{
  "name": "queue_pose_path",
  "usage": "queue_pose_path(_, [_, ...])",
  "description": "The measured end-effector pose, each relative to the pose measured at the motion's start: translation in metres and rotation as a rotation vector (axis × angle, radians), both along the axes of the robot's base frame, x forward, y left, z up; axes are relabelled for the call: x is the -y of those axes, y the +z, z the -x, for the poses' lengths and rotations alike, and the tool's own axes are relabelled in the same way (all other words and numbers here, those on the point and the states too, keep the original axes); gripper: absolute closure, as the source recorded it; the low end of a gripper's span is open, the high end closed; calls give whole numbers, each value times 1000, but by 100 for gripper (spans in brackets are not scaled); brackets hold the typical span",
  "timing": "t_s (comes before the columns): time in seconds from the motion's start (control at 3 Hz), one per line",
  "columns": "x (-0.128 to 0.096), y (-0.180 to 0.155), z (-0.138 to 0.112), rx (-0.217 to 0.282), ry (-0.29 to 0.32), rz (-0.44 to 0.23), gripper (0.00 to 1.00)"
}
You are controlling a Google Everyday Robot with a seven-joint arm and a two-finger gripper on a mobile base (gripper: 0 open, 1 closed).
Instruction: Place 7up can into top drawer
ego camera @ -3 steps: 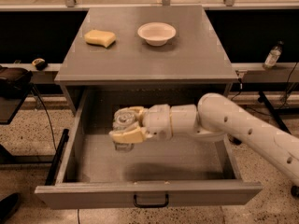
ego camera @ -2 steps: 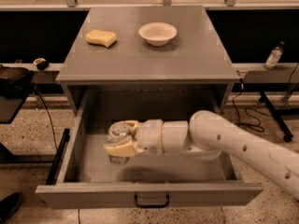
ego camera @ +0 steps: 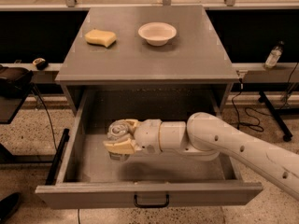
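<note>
The top drawer [ego camera: 149, 194] of the grey cabinet stands pulled out, its black handle [ego camera: 151, 201] at the front centre. My white arm reaches in from the right. My gripper [ego camera: 120, 138] is inside the drawer on its left side, low over the floor. It is shut on the 7up can [ego camera: 117, 130], a silvery can held upright between the cream fingers [ego camera: 122, 147]. The can's top shows, and its lower part shows below the fingers, but I cannot tell whether it touches the drawer floor.
A white bowl [ego camera: 157, 33] and a yellow sponge [ego camera: 100, 37] sit on the cabinet top [ego camera: 187, 55]. A plastic bottle [ego camera: 273, 56] stands on the ledge at right. Cables and a stand's feet lie on the floor at right. A dark object is at left.
The gripper with the can has moved left and lower inside the drawer, then stayed near the left side.
</note>
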State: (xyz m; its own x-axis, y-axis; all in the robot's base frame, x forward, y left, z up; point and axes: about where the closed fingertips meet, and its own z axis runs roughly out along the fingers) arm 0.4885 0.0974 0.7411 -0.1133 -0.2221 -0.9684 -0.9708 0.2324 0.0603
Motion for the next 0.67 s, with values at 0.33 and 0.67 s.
queue_pose_path(0.33, [0,-6,-9,29,49,-7,100])
queue_pose_path(0.67, [4,-31,-35,109,131,8,100])
